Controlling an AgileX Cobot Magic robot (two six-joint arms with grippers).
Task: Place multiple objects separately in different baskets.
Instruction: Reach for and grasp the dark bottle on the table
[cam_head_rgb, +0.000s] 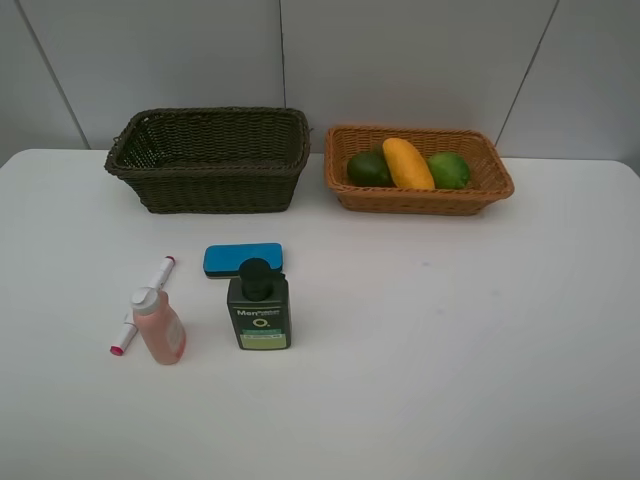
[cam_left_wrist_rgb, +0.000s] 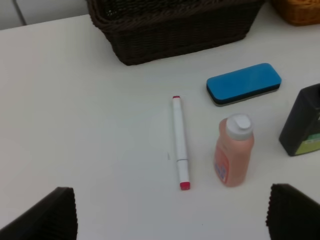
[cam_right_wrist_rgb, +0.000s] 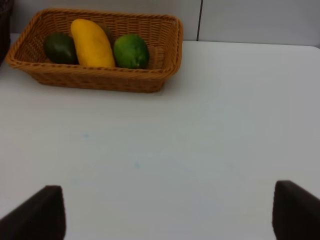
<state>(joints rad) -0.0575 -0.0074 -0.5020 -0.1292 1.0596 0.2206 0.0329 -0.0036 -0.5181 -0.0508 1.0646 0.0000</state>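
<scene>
Brown-green wicker closed off the left rear of the table (cam_head_rgb: 450, 350), where the dark basket (cam_head_rgb: 208, 160) stood with nothing visible inside. In front of it, well apart from it, sat four loose things: the marker (cam_head_rgb: 160, 273), the pink bottle (cam_head_rgb: 160, 328) just beside its middle, then the blue eraser (cam_head_rgb: 243, 259) and the pump bottle (cam_head_rgb: 259, 308) close together. All four were on the left arm's side.

The left gripper (cam_left_wrist_rgb: 171, 215) hung well short of them, jaws spread wide with nothing between them. The marker lay almost straight ahead of it. Its long axis ran from the gripper toward the dark basket, crosswise to the line between the two fingers, which would suit a pinch at mid-length. The pink bottle beside it looked a likely snag.

Farther right, the orange basket (cam_head_rgb: 418, 198) held the avocado (cam_head_rgb: 368, 168), mango (cam_head_rgb: 408, 163) and green fruit (cam_head_rgb: 450, 170). The right gripper (cam_right_wrist_rgb: 165, 212), equally wide and empty, hung well short of that basket, so the left arm seemed the nearer one.
</scene>
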